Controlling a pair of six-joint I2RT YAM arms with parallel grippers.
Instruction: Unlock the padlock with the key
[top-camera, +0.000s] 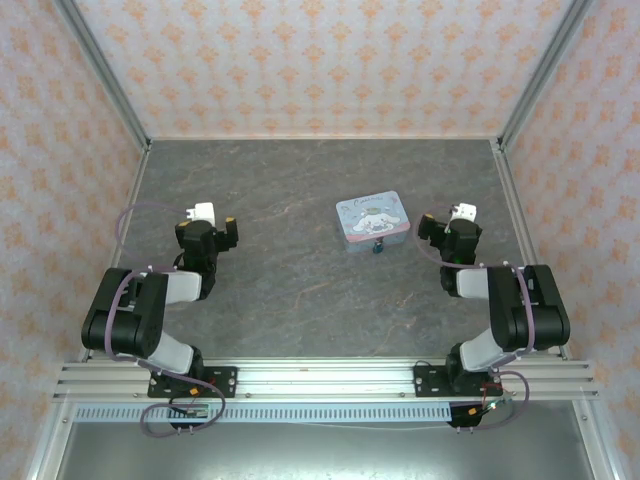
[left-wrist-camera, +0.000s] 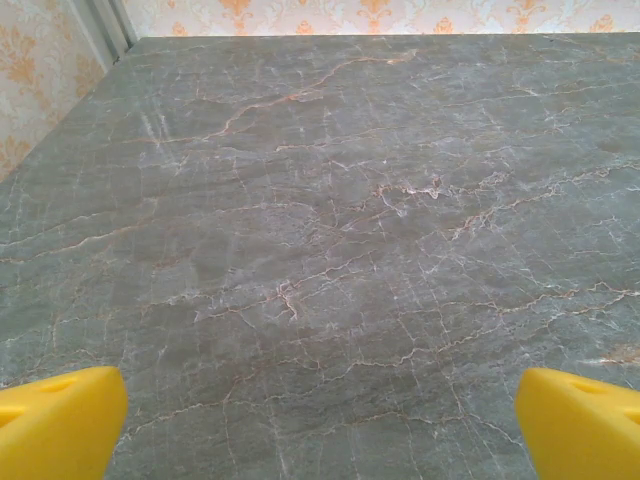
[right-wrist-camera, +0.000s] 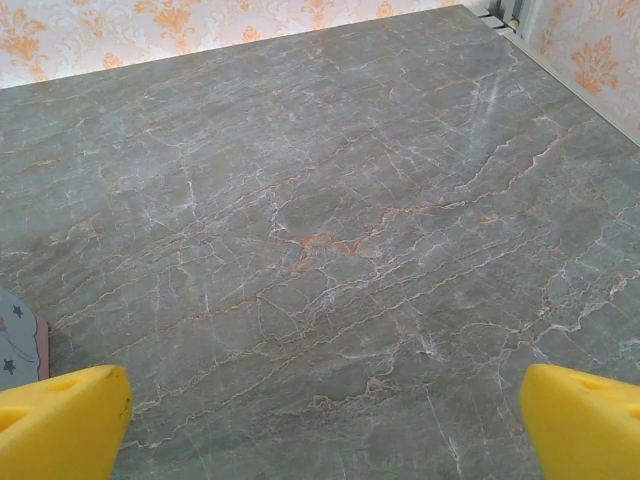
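The padlock (top-camera: 382, 242) is a tiny dark and yellowish speck against the near edge of a pale blue cartoon tin (top-camera: 374, 219), right of the table's centre. A teal dot, the key (top-camera: 378, 251), lies right at it; it is too small to tell whether the two touch. My left gripper (top-camera: 212, 226) (left-wrist-camera: 320, 415) is well to the left of them, open over bare table, its yellow fingertips (left-wrist-camera: 60, 420) wide apart. My right gripper (top-camera: 452, 228) (right-wrist-camera: 320, 415) sits just right of the tin, also open and holding nothing.
The tin's corner (right-wrist-camera: 20, 350) peeks in at the left edge of the right wrist view. The grey marbled tabletop (top-camera: 290, 290) is enclosed by patterned walls (top-camera: 300, 60) on three sides, with a metal rail (top-camera: 320, 380) along the near edge.
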